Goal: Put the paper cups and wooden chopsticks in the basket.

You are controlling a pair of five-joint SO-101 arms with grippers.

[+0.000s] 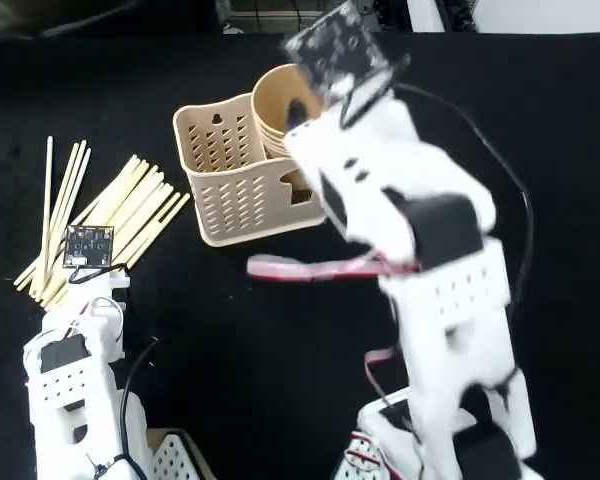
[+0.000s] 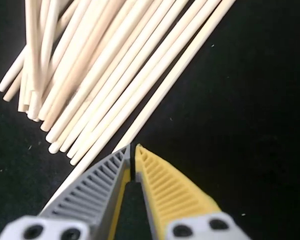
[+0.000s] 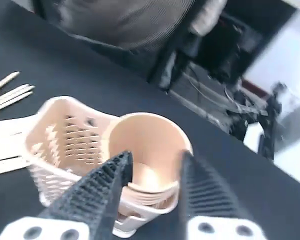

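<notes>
Cups (image 3: 150,131) stacked in basket (image 3: 55,150); I see R pincer (image 3: 154,156) half open above, L pincer (image 2: 134,148) closed beside chopsticks (image 2: 115,75)

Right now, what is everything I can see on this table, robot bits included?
Table: one, black, under everything.
Basket: one, beige with slotted walls, mid-table.
Paper cups: one nested stack, count unclear, tan, standing in the basket's end nearer the right arm.
Chopsticks: a loose pile, too many to count, pale wood, lying on the table beside the basket, on the left arm's side.
Left arm: one, white; its grey and yellow jaws are shut at the pile's edge.
Right arm: one, white; its black jaws are open above the cup stack.
</notes>
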